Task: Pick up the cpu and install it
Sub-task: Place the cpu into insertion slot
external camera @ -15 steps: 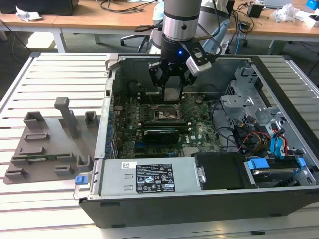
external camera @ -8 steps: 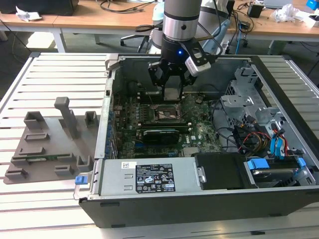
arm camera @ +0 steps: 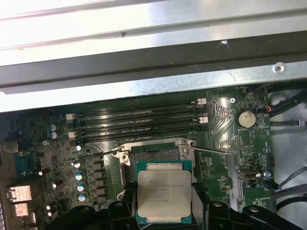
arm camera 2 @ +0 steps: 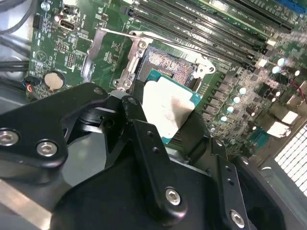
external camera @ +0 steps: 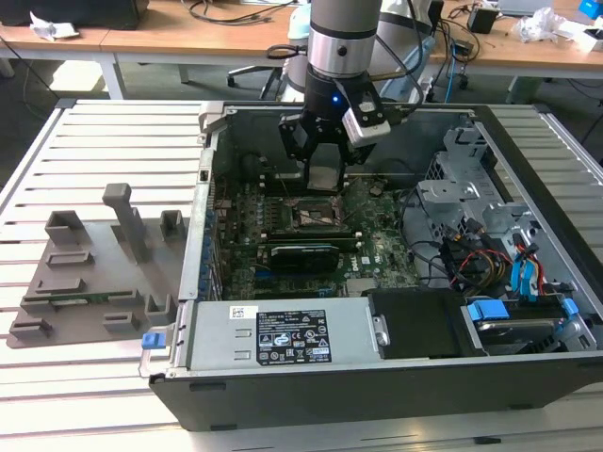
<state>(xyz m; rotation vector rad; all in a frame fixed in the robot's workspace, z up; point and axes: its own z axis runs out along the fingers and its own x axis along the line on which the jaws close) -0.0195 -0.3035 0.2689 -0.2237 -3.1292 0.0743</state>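
The cpu point(external camera: 323, 177) is a flat square chip with a silver-grey top, and my gripper point(external camera: 323, 162) is shut on its edges. It hangs just above the open black-framed socket point(external camera: 316, 215) on the green motherboard point(external camera: 377, 247) inside the open computer case. In the second wrist view the cpu point(arm camera 2: 168, 108) sits tilted between the black fingers point(arm camera 2: 136, 108), partly over the socket point(arm camera 2: 168, 61). In the first wrist view the cpu point(arm camera: 163, 191) overlaps the near edge of the socket point(arm camera: 156, 154), whose metal frame and lever stand open.
Case walls point(external camera: 203, 188) ring the board. A power supply point(external camera: 283, 339) lies along the front, and a drive cage point(external camera: 471, 188) with cables point(external camera: 471, 259) fills the exterior view's right. Memory slots point(arm camera: 139, 120) run beside the socket. A grey fixture tray point(external camera: 94, 273) lies outside, on the exterior view's left.
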